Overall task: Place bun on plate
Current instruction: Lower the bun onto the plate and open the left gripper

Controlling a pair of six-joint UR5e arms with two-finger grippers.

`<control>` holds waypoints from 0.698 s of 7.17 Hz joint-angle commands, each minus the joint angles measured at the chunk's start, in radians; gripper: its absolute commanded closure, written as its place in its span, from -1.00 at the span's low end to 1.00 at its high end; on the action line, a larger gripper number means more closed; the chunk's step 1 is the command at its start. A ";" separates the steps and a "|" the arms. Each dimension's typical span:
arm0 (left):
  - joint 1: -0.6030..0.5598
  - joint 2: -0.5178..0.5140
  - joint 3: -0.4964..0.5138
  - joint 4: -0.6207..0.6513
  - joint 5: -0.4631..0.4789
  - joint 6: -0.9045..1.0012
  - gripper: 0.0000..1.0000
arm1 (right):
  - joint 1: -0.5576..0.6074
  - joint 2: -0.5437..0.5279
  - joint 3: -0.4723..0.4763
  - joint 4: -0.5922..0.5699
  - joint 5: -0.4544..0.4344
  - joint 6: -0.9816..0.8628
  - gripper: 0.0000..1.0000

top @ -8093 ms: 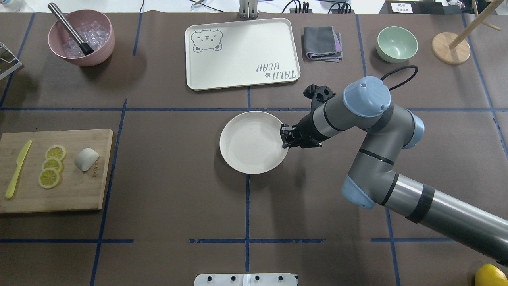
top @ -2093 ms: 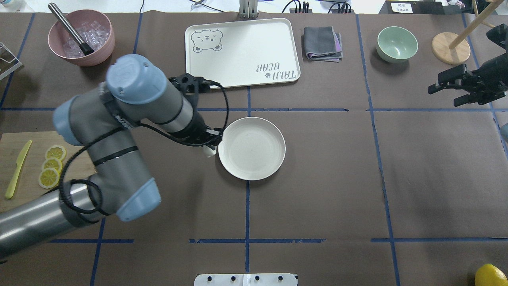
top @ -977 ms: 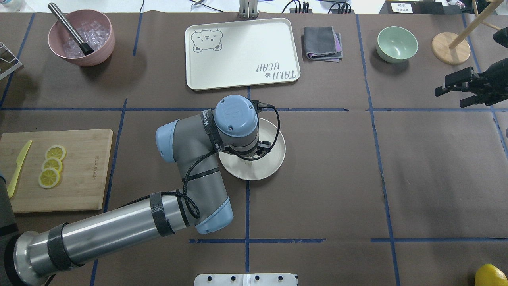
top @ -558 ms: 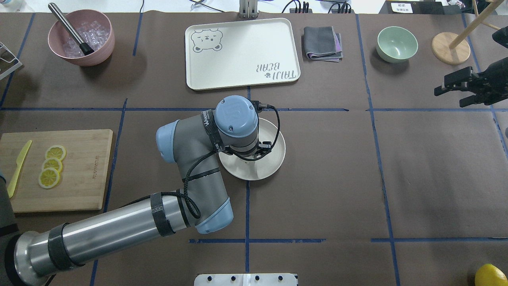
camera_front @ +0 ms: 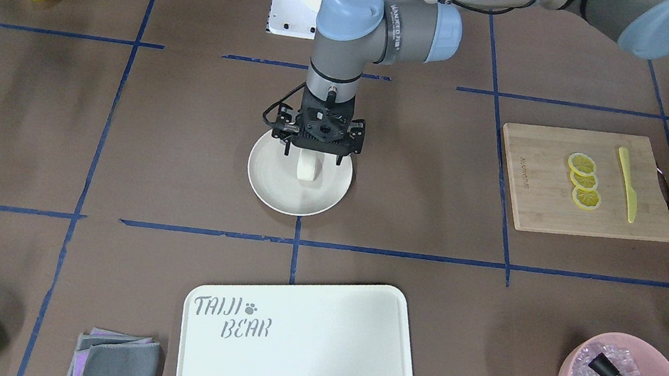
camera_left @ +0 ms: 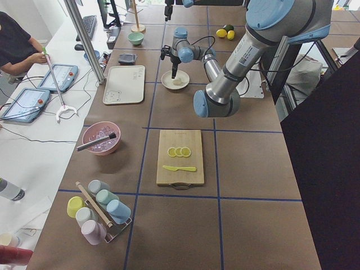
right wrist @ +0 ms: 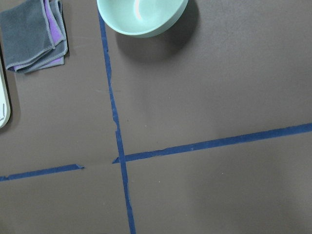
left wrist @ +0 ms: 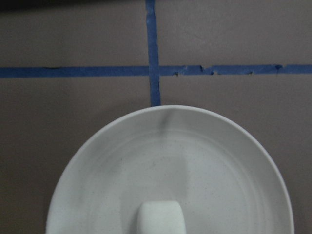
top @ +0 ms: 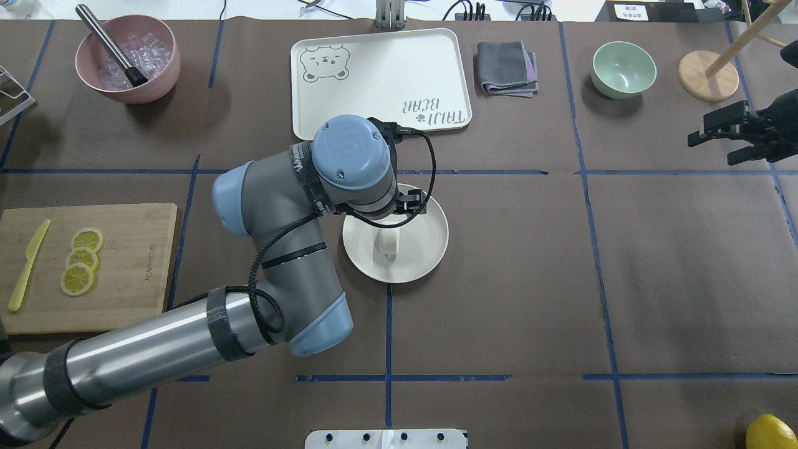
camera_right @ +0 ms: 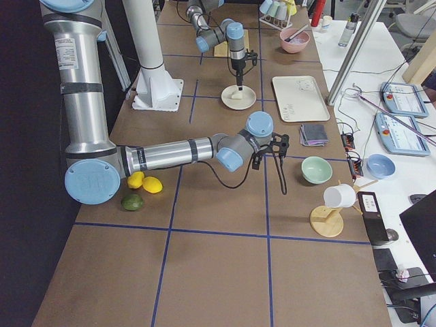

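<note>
The bun, a small white lump, rests on the cream-white plate near the middle of the table. My left gripper hangs straight above it, open, its fingers spread wider than the bun and clear of it. From overhead the bun shows on the plate just below the left wrist. The left wrist view looks down on the plate with the bun at the bottom edge. My right gripper is open and holds nothing, far off at the table's right edge.
A wooden board with lemon slices and a yellow knife lies at the left. Along the back stand a pink ice bowl, the bear-printed board, a grey cloth, a mint bowl and a wooden stand.
The left gripper has risen off the plate and let go of the bun, which now lies uncovered there. The right arm has moved far off to the right.
</note>
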 commanded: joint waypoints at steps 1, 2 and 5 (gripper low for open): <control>-0.074 0.207 -0.273 0.077 -0.003 0.174 -0.98 | 0.051 -0.008 -0.019 -0.017 0.002 -0.106 -1.00; -0.144 0.323 -0.363 0.074 -0.037 0.293 -0.97 | 0.077 -0.009 -0.019 -0.131 -0.004 -0.266 -1.00; -0.594 0.610 -0.364 0.063 -0.447 0.876 -0.97 | 0.291 -0.020 -0.014 -0.545 -0.013 -0.924 -1.00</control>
